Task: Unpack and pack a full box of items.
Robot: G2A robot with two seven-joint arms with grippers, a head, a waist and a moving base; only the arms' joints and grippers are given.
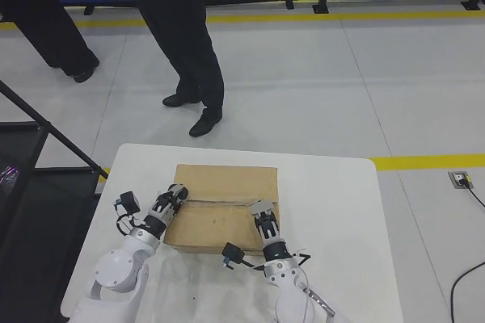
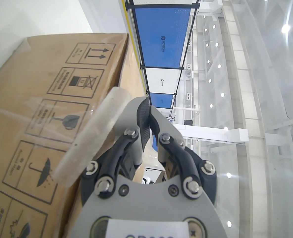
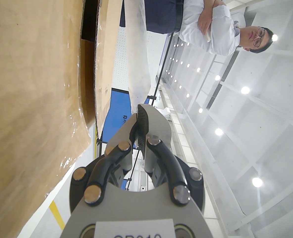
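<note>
Nearest the robot, the left gripper (image 2: 149,115) is holding its pads pressed together on nothing, hanging just beside the printed side of the cardboard box (image 1: 226,184), probably so that its closed tip is serving as a wedge. The right gripper (image 3: 141,122) is pinching a strip of clear tape over the right end of the box's top seam, where the top flaps (image 1: 218,218) are parting slightly over a dark gap (image 3: 88,23). The box is standing in the middle of the table (image 1: 339,202), flaps mostly down, so unpacking is seemingly only starting.

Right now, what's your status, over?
Left gripper shut, beside box. Right gripper shut, at its top. Flaps slightly parted. No obstruction seen.
</note>
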